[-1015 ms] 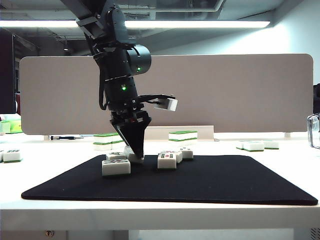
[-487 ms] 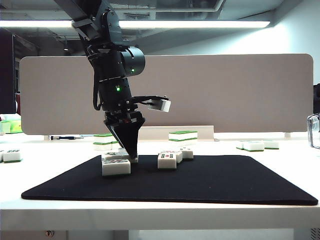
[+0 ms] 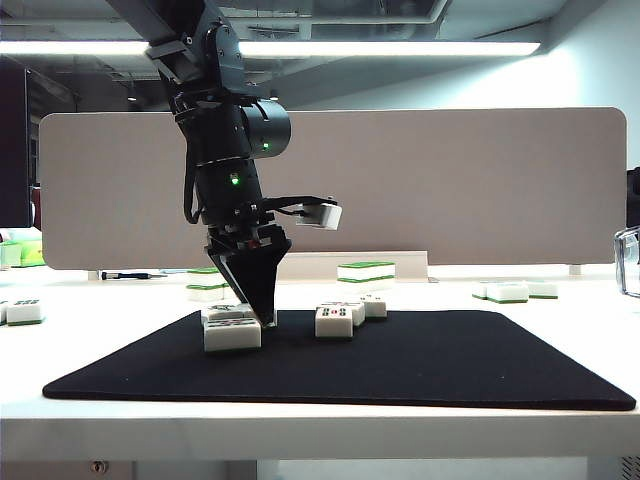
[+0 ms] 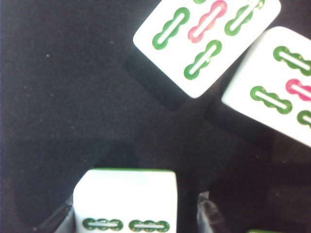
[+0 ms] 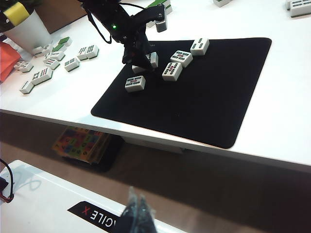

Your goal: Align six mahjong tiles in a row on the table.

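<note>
On the table's (image 3: 560, 430) black mat (image 3: 430, 360) lie several mahjong tiles. One tile (image 4: 125, 194) rests flat between the fingers of my left gripper (image 4: 135, 216), which is open with a dark gap showing beside one finger (image 4: 206, 216). From outside, the left gripper (image 3: 256, 312) points down at the mat's left part, right behind a front tile (image 3: 232, 334). Other tiles lie to the right (image 3: 334, 320) and farther back (image 3: 372, 305). My right gripper (image 5: 138, 213) is shut, empty, and held well back from the table's near edge.
Loose tiles (image 5: 48, 63) and a white cup (image 5: 26, 31) sit on the white top left of the mat. Green-topped tile stacks (image 3: 365, 270) (image 3: 515, 291) stand behind it, before the grey divider panel (image 3: 450, 190).
The left gripper shifted slightly left with its tile, settled it onto the mat behind the front tile, and its jaws spread apart. The right arm stayed still.
</note>
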